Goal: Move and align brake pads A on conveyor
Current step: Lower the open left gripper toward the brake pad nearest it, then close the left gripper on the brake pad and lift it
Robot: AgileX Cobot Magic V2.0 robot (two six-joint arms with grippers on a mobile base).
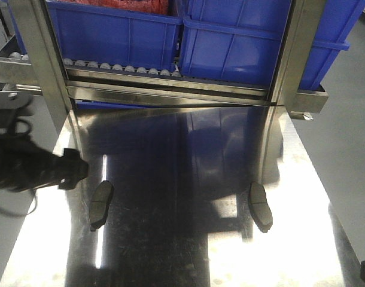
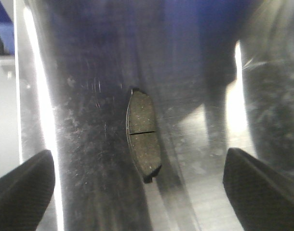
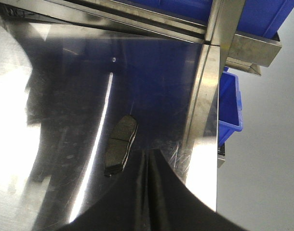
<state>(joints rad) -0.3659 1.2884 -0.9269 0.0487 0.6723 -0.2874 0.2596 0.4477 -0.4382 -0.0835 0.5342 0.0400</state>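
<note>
Two pads are shown lying flat on the steel tabletop [image 1: 182, 245], friction faces up and well apart: the left pad [image 1: 101, 205] and the right pad [image 1: 260, 206]. The left hand [image 2: 138, 156] is spread wide, and the left pad is seen between its fingers, untouched. The right hand [image 3: 148, 161] is closed on nothing, held high and well off to the right of the right pad. Blue bins [image 1: 116, 36] are seen behind.

Left tool [image 2: 137, 161] spread wide; right tool [image 3: 147, 161] closed.
</note>
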